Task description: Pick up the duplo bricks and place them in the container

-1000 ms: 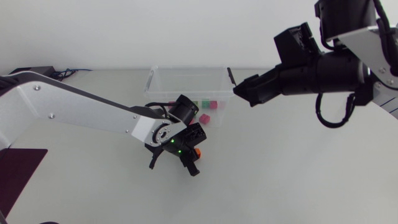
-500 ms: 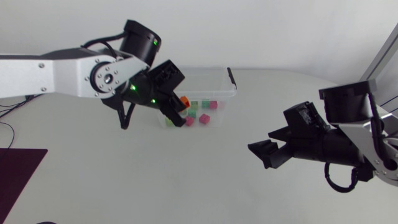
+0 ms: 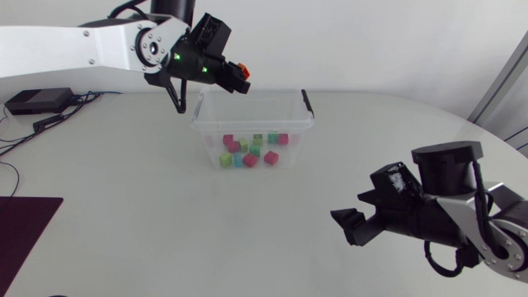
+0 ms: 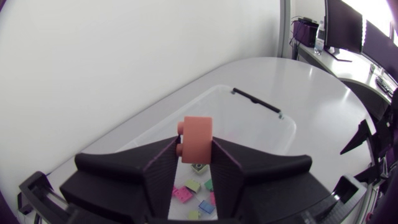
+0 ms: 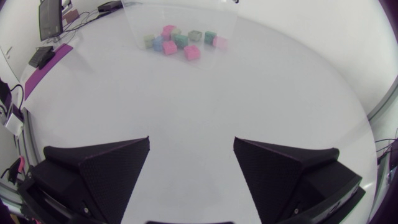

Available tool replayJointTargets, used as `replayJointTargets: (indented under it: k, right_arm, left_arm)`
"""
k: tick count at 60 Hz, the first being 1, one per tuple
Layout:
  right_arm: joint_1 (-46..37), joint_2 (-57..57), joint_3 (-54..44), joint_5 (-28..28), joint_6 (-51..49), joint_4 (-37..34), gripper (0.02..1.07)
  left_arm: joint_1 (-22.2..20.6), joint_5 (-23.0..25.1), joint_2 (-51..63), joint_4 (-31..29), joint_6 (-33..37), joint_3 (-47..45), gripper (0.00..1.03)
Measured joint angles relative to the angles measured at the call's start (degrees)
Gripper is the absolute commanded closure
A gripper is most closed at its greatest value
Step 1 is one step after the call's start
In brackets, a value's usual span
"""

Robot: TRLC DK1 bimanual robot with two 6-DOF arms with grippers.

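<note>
A clear plastic container (image 3: 206, 124) stands at the back middle of the table with several coloured duplo bricks (image 3: 252, 151) on its floor. My left gripper (image 3: 235, 76) hangs above the container's far left rim, shut on an orange brick (image 3: 240, 69). In the left wrist view the orange brick (image 4: 196, 140) sits pinched between the two black fingers (image 4: 165, 171), with the container (image 4: 267, 124) and its bricks (image 4: 196, 186) below. My right gripper (image 3: 353, 216) is low over the front right of the table, open and holding nothing. Its wrist view shows the fingers (image 5: 112, 168) wide apart, the container (image 5: 180, 18) far ahead.
A black box (image 3: 37, 101) with cables lies at the back left edge. A dark purple mat (image 3: 25, 227) lies at the front left. A black handle (image 3: 307, 103) sits on the container's right rim.
My left arm has lifted the orange brick from the table in front of the container to above its back left rim. My right arm has swung from back right down to front right.
</note>
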Motion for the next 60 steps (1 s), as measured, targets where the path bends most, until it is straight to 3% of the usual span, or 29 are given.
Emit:
replayJointTargets:
  k: [2, 4, 23, 29, 39, 60]
  right_arm:
    - [0.2, -0.1, -0.7, 0.5, -0.1, 0.4, 0.08]
    - [0.2, -0.3, -1.3, 1.2, -0.3, 0.8, 0.08]
    - [-0.1, -8.4, -2.8, 3.5, -2.1, 1.7, 0.08]
    - [-0.4, -11.3, -3.1, 7.0, -2.6, 1.6, 0.08]
    - [-1.0, -17.2, -3.5, 8.3, -2.6, 0.2, 0.08]
    - [-5.5, -32.2, -5.6, 11.7, -3.3, -4.0, 0.08]
  left_arm:
    - [0.5, 0.0, 1.8, 0.0, -0.3, 1.0, 0.08]
    - [0.9, 0.0, 3.6, 0.0, -0.3, 1.6, 0.05]
    - [3.2, -0.2, 5.0, 0.1, -0.3, 0.6, 0.05]
    - [6.1, -0.3, 1.0, 0.2, -0.2, -3.5, 0.05]
    - [9.8, -1.9, -10.2, 2.6, 0.4, -13.4, 0.05]
    - [12.9, -5.2, -32.4, 9.7, 3.0, -35.7, 0.05]
